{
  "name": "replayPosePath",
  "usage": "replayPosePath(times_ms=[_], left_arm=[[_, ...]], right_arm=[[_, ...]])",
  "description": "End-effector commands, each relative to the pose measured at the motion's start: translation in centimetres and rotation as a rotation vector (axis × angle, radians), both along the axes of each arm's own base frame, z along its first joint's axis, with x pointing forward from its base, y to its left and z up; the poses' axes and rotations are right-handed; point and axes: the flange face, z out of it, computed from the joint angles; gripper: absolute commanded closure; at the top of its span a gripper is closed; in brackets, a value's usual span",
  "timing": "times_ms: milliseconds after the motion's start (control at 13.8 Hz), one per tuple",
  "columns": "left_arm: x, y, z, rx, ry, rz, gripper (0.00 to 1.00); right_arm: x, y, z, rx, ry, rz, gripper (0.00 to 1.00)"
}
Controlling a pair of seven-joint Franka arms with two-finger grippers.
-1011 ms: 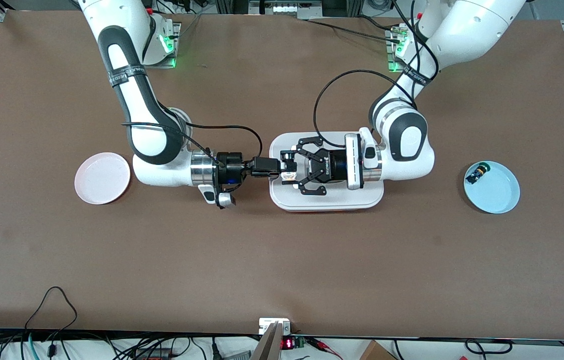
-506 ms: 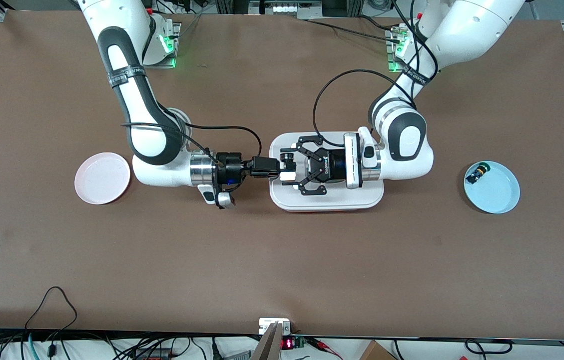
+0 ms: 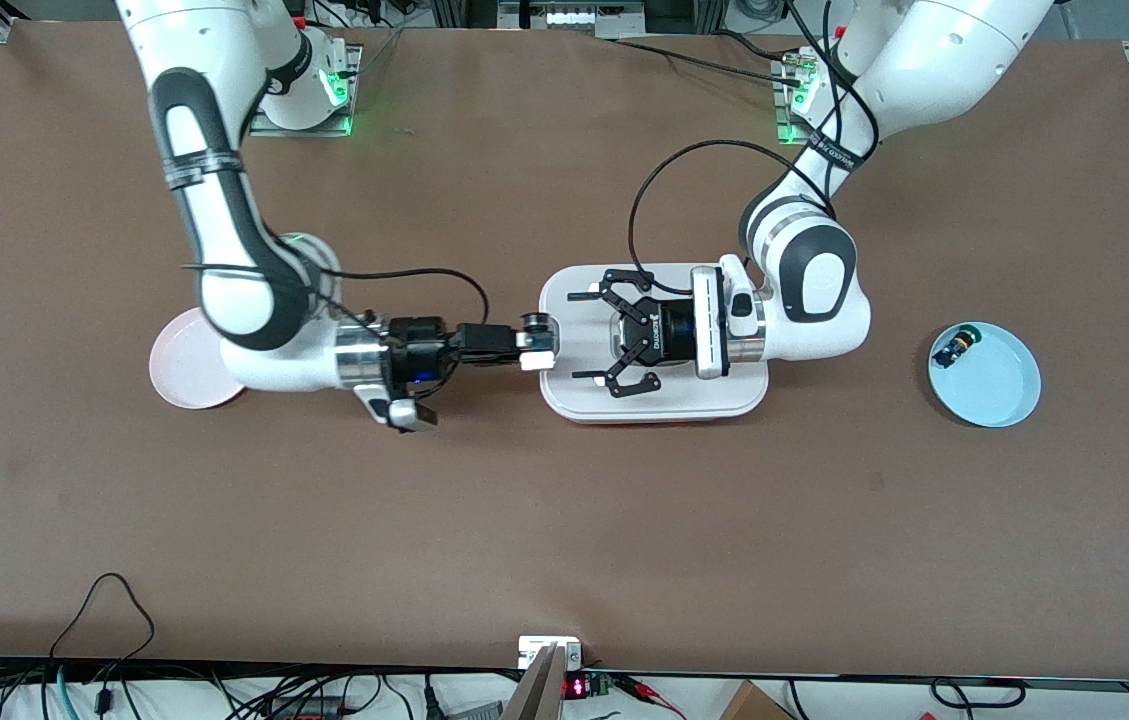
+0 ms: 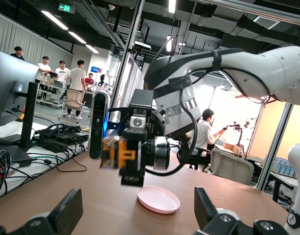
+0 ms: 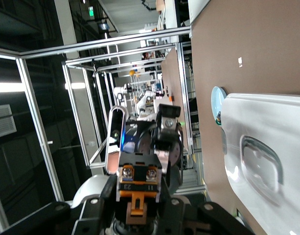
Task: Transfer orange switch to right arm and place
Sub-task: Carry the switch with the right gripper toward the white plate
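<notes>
The orange switch [image 3: 537, 338] is a small black and orange block clamped in my right gripper [image 3: 536, 345], just off the white tray's edge toward the right arm's end of the table. The right wrist view shows the switch [image 5: 137, 188] between that gripper's black fingers [image 5: 93, 215]. In the left wrist view the switch [image 4: 117, 153] is held up in the air by the right gripper. My left gripper [image 3: 582, 336] is open and empty over the white tray [image 3: 659, 402]. Its fingers [image 4: 66, 211] are spread wide.
A pink plate [image 3: 182, 375] lies toward the right arm's end of the table, partly under the right arm; it also shows in the left wrist view [image 4: 158, 199]. A light blue plate [image 3: 989, 380] at the left arm's end holds a small green-capped switch [image 3: 956, 347].
The left gripper has opened off the switch. The right gripper has drawn back off the tray toward the pink plate with the switch in it.
</notes>
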Motion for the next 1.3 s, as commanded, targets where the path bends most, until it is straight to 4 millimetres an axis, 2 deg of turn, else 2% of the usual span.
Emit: replayPosePath(times_ms=[0, 217, 361, 433, 650, 939, 1228], left_arm=[[0.1, 2.3, 1.1, -0.039, -0.014, -0.015, 0.0], [1.7, 7.4, 1.8, 0.028, 0.021, -0.144, 0.0], [2.2, 10.5, 2.4, 0.107, 0.072, -0.238, 0.0], [2.1, 11.6, 2.5, 0.169, 0.096, -0.277, 0.0], [1.2, 12.2, 2.6, 0.29, 0.218, -0.351, 0.0], [0.5, 13.2, 1.2, 0.465, 0.359, -0.4, 0.0], [0.6, 15.1, 1.6, 0.721, 0.518, -0.437, 0.0]], right_arm=[[1.4, -5.4, 0.8, -0.01, -0.047, 0.074, 1.0], [2.1, -10.7, 2.2, -0.07, -0.083, 0.187, 1.0], [2.6, -15.0, 4.0, -0.191, -0.124, 0.277, 1.0], [2.9, -17.7, 5.1, -0.272, -0.14, 0.324, 1.0], [3.0, -23.2, 7.8, -0.508, -0.172, 0.418, 1.0], [1.1, -26.8, 12.4, -0.959, -0.208, 0.546, 1.0], [-0.3, -29.4, 14.2, -1.232, -0.162, 0.522, 1.0]])
